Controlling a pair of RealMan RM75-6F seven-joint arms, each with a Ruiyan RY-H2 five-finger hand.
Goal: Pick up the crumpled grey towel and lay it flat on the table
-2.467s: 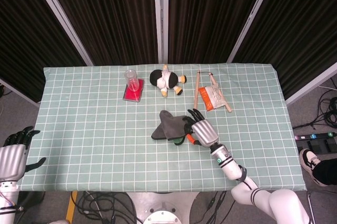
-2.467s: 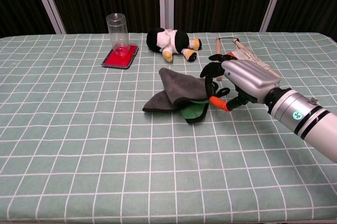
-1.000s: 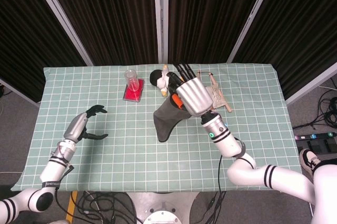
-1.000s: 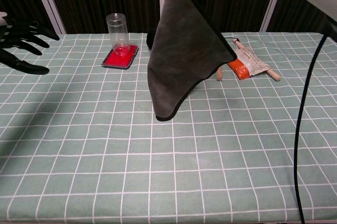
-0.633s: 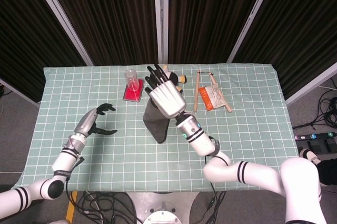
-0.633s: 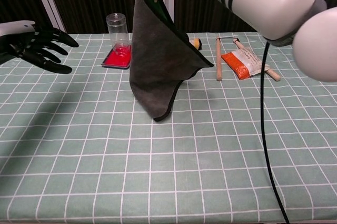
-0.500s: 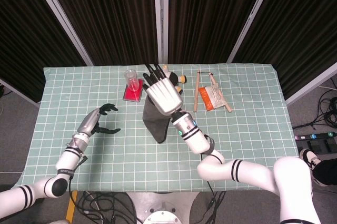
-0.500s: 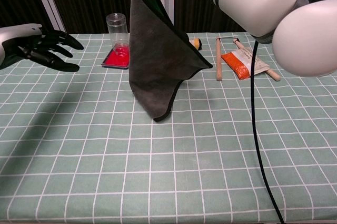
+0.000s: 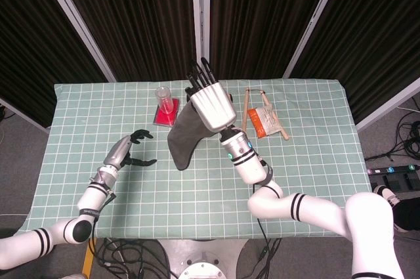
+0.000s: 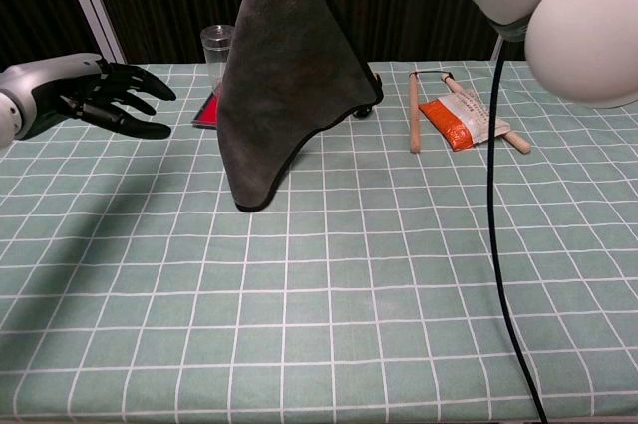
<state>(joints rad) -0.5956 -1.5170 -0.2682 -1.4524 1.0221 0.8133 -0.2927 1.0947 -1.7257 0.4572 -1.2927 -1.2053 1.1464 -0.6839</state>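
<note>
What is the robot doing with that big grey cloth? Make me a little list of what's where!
towel: grey towel hangs in the air, lowest corner just above the table
right hand: right hand holds the towel's top, raised high
left hand: left hand empty, fingers spread, left of the towel
behind the towel: clear cup on a red tray
on the right: orange packet, wooden stick

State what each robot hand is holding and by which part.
The right robot hand holds the dark grey cloth towel by its top edge, the rest hanging with its low corner just over the table. The left robot hand holds nothing, fingers apart.
</note>
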